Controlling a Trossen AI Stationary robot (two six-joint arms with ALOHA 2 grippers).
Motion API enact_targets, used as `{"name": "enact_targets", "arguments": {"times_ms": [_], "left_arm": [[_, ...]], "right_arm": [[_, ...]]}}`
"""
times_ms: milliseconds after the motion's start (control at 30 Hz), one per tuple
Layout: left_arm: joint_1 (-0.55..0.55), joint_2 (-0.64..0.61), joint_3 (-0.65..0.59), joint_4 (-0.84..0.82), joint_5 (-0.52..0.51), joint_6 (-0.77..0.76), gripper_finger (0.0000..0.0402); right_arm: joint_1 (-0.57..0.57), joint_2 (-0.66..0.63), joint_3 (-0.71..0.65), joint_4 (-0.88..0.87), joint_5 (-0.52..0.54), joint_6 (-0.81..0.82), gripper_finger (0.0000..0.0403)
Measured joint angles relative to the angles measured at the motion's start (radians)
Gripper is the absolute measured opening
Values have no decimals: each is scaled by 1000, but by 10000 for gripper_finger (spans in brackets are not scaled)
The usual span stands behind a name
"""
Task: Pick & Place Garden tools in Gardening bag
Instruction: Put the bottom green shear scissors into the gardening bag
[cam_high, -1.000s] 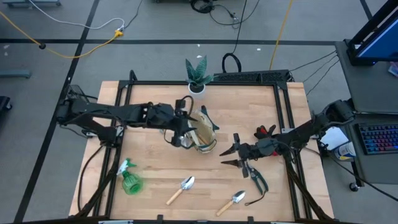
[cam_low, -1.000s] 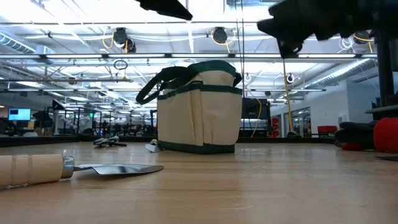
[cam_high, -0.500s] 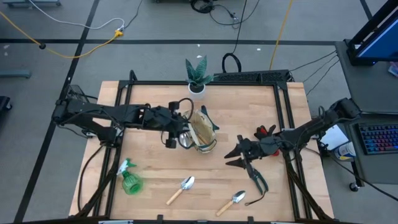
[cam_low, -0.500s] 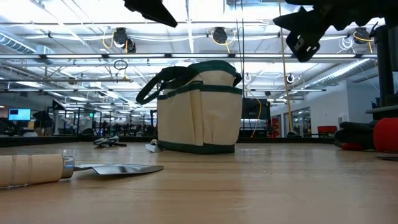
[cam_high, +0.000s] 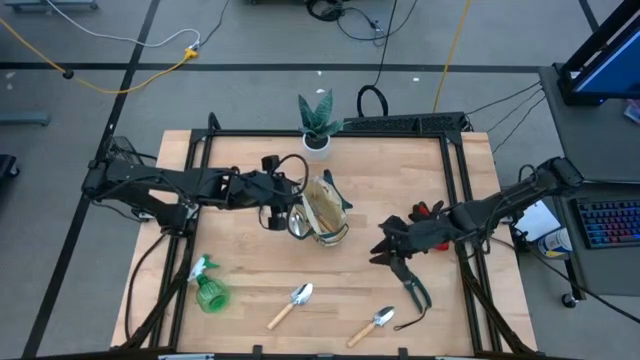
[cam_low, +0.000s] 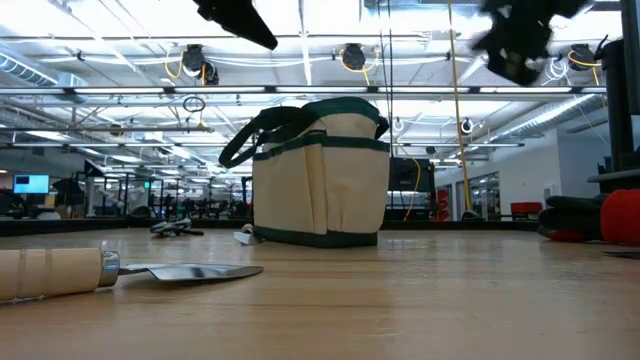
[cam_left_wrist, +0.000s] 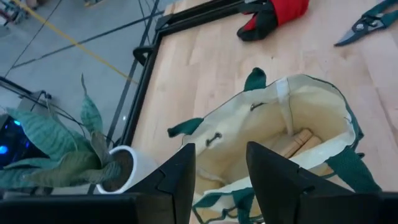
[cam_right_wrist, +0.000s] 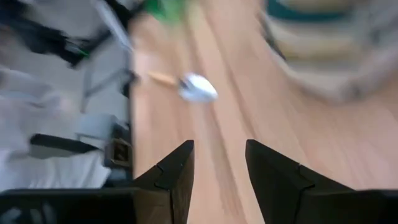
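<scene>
While the left gripper hangs empty and apart over the bag mid-desk, the right gripper, apart, likely heads for the pruners at five o'clock.

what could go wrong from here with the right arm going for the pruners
The right gripper, open and empty, hangs well above the desk, pointing left past the upper end of the pruners, which lie with handles splayed; a grab there may catch one blade and let them swing. The red item lies close beside that arm, so a sweep might knock it. The left gripper sits at the gardening bag, so a delivery might crowd both arms.
</scene>
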Motion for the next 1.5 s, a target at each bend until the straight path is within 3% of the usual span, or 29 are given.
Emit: {"name": "enact_targets", "arguments": {"times_ms": [200,500,867,1067,1200,1500], "left_arm": [[1,0,0,-2,-1,11,149],[3,0,0,-2,-1,7,149],[3,0,0,0,-1,2,149],[3,0,0,0,-1,2,150],[3,0,0,0,-1,6,150],[3,0,0,13,-1,7,150]], "right_arm": [[3,1,0,-271,-82,212,137],[63,1,0,-421,-128,407,138],[166,0,-54,-428,-132,626,141],[221,0,-148,-419,-282,864,141],[250,1,-202,-383,-316,963,141],[269,35,-251,-238,-313,980,141]]}}
